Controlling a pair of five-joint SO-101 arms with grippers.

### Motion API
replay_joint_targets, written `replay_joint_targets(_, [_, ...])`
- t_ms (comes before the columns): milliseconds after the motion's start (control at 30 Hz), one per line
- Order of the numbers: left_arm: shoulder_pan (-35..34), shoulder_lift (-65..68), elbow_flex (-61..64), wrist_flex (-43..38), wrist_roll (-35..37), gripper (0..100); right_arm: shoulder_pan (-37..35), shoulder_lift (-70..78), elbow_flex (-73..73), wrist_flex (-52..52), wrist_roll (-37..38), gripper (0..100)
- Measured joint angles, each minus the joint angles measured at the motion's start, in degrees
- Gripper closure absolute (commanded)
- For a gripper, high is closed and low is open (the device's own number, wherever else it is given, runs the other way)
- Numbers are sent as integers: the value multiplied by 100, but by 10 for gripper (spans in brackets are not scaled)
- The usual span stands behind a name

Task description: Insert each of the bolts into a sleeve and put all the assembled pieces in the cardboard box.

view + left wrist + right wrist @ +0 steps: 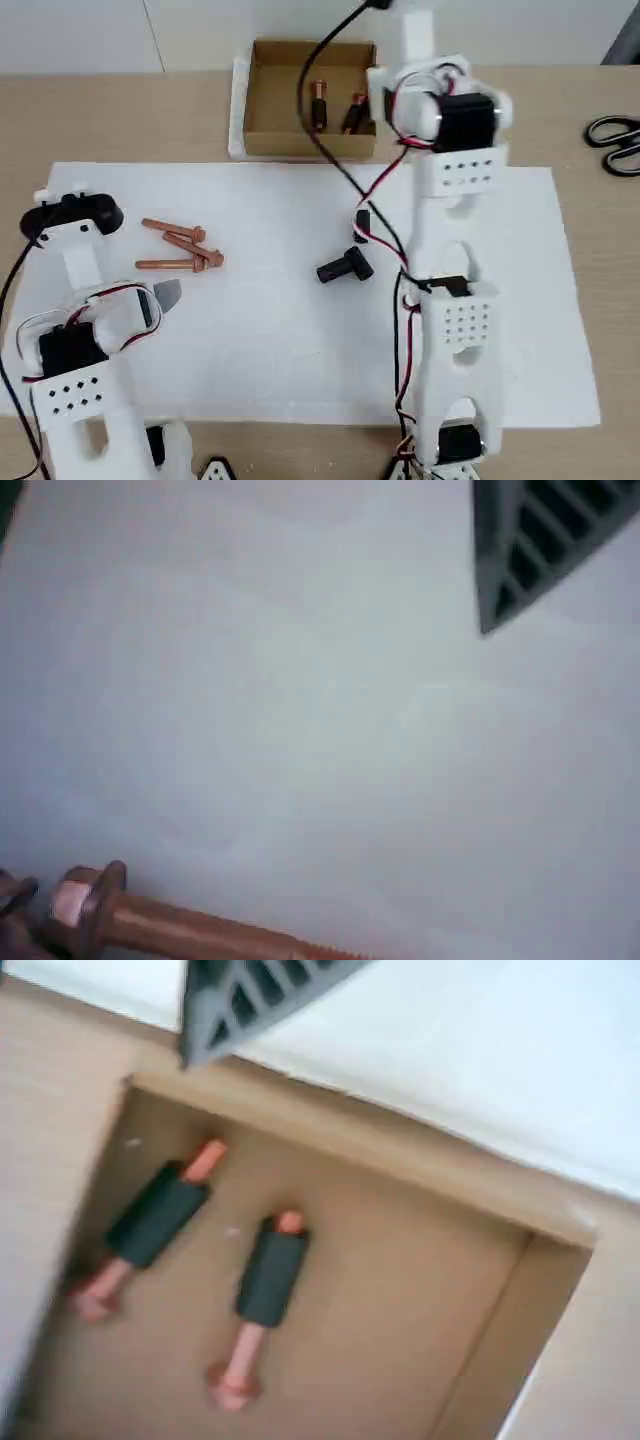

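Observation:
The cardboard box stands at the back of the table. Two assembled pieces, each a copper bolt in a black sleeve, lie inside it; the right wrist view looks down on them. My right gripper hangs open and empty over the box's right side, one grey finger in view. Three bare bolts lie on the left of the white sheet. A loose black sleeve lies mid-sheet. My left gripper is open just in front of the bolts, one finger above the sheet, a bolt close by.
A white sheet covers the table's middle. Scissors lie at the far right edge. The right arm's black cable hangs across the box and the sheet. Open sheet lies between the sleeve and the bolts.

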Motion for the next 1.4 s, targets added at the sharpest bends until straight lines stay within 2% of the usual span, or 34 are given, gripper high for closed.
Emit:
replay_joint_targets(267, [0,0,0,0,0,701,-26,-1055,-9,62,0,881])
replay_joint_targets(367, [0,0,0,0,0,701,-44,-1468,404,79,0,881])
replay_joint_targets(733, [0,0,26,0,0,701,-35,-3332,5319,-132,0,876])
replay_joint_targets(867, [0,0,26,0,0,701,-9,-3332,6673,-510,0,876])
replay_joint_targets(967, [0,0,26,0,0,701,-35,-3121,7130,-668,0,880])
replay_joint_targets(1400, [0,0,114,0,0,701,-141,-1723,7200,-1468,-378,881])
